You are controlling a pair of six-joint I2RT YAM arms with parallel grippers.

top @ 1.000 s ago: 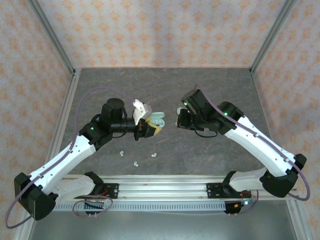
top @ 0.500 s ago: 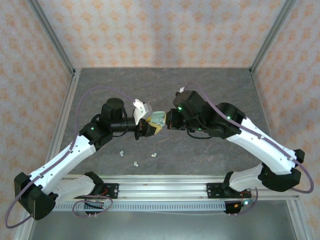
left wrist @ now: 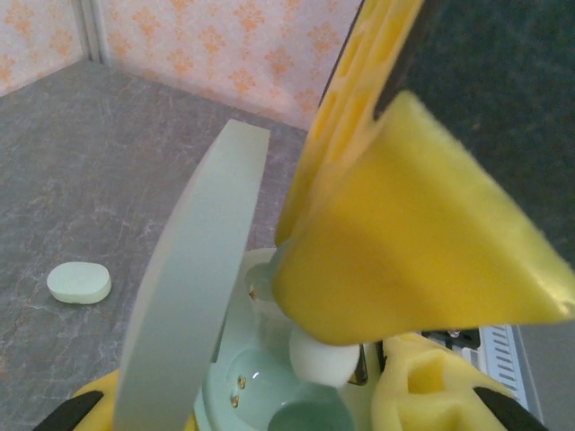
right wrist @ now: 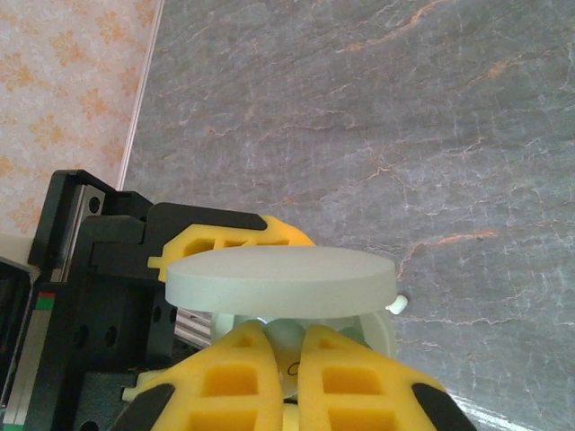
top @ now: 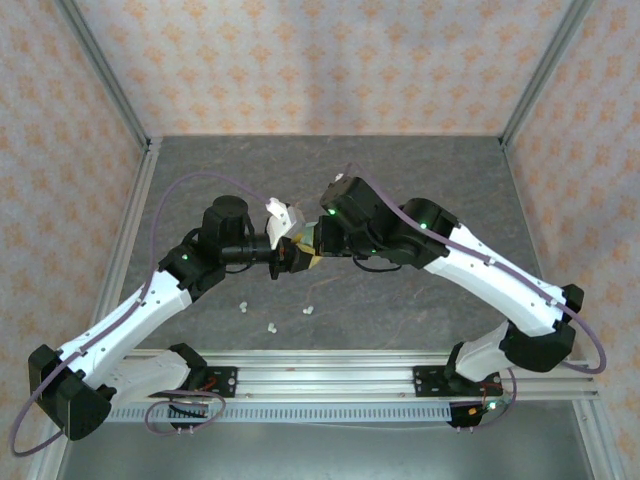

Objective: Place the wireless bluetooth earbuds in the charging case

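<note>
Above the grey table (top: 420,190), between the two arms, a pale green charging case (left wrist: 193,296) is held up with its lid open and standing on edge. A small dark mark (right wrist: 293,366) shows inside the case, too small to read.

Well apart from the case, a second case (left wrist: 79,282) of the same green lies shut and flat on the table. Nearer the arm bases than the case, three loose earbuds (top: 271,326) lie on the table, each apart from the others.

The left claw (top: 297,252) is clamped narrow on the case's lower half, with a yellow finger on each side of it. The right claw (right wrist: 292,359) meets the case from the opposite side. Its yellow fingers (left wrist: 404,233) are nearly together, reach in beside the lid and block most of the case's inside. At their tips they pinch a white earbud (left wrist: 322,359), which sits just over a socket in the case. I cannot tell whether it is seated.
</note>
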